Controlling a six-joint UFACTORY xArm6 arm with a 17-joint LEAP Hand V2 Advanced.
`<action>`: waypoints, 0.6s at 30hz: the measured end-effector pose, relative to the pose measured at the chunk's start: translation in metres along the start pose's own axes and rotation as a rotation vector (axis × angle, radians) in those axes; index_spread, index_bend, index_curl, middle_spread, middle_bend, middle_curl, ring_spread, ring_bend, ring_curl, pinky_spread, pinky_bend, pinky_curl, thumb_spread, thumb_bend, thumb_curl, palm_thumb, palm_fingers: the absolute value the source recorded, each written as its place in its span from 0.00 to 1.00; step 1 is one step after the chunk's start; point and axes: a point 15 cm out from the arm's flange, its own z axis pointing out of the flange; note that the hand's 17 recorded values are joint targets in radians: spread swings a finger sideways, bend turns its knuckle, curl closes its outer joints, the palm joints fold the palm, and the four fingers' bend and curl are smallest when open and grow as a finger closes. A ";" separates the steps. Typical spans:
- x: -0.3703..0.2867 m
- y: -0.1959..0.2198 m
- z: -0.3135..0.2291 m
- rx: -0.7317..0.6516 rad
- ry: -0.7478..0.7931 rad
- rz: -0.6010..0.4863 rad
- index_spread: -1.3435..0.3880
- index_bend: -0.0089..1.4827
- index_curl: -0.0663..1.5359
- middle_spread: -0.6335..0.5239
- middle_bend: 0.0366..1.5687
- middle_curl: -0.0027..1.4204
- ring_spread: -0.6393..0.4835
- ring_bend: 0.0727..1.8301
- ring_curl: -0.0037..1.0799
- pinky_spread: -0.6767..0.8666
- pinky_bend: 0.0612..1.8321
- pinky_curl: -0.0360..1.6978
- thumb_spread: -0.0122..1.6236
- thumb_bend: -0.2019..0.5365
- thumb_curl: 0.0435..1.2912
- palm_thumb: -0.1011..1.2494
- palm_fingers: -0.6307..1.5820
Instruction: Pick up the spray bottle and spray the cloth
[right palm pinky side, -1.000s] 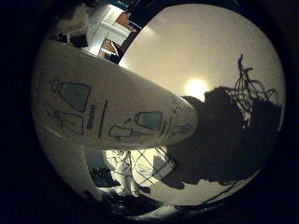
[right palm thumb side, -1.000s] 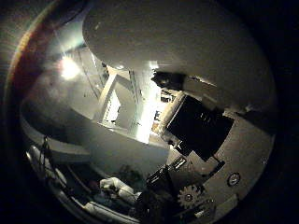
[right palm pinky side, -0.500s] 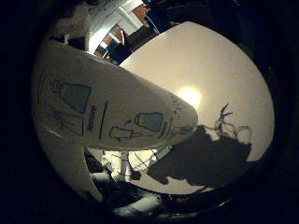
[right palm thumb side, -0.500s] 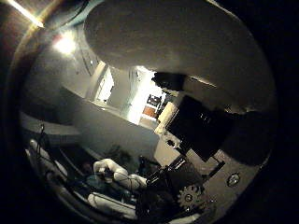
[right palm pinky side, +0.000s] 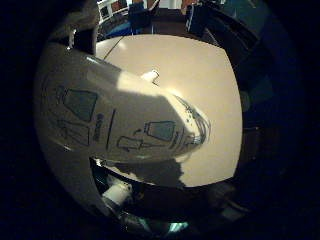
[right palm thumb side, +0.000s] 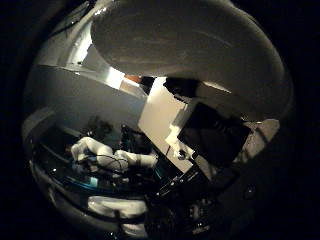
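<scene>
The white spray bottle (right palm pinky side: 115, 120) with teal pictograms printed on its side lies right against my palm and fills much of the little finger side view. Its smooth body (right palm thumb side: 190, 45) also arches across the thumb side view. White and black fingers (right palm thumb side: 200, 135) of my right hand curl in against the bottle from below it. The bottle hangs over a pale tan table (right palm pinky side: 205, 85) and throws a dark shadow (right palm pinky side: 160, 172) on it. I see no cloth in either view.
A small pale object (right palm pinky side: 150, 75) lies on the table just past the bottle. Dark furniture and blue shapes (right palm pinky side: 210, 15) stand beyond the table's far edge. White rounded machine parts (right palm thumb side: 100, 152) and a grey wall (right palm thumb side: 80, 100) show in the thumb side view.
Both views have swung, so my hand has turned with the bottle held the same way against the palm. The spiky hand shadow on the table has gone from sight.
</scene>
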 end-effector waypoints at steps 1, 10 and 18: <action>0.000 -0.002 0.001 -0.028 0.050 -0.010 0.67 0.82 0.53 0.46 0.89 0.50 0.38 0.74 0.70 0.32 0.60 0.66 0.66 0.25 0.35 0.87 0.79; -0.024 -0.016 0.021 -0.233 0.390 -0.091 0.67 0.82 0.52 0.46 0.89 0.49 0.38 0.73 0.71 0.31 0.59 0.68 0.66 0.25 0.35 0.86 0.80; -0.071 -0.033 0.052 -0.295 0.551 -0.177 0.67 0.82 0.52 0.46 0.90 0.49 0.38 0.73 0.71 0.31 0.58 0.69 0.66 0.25 0.34 0.86 0.80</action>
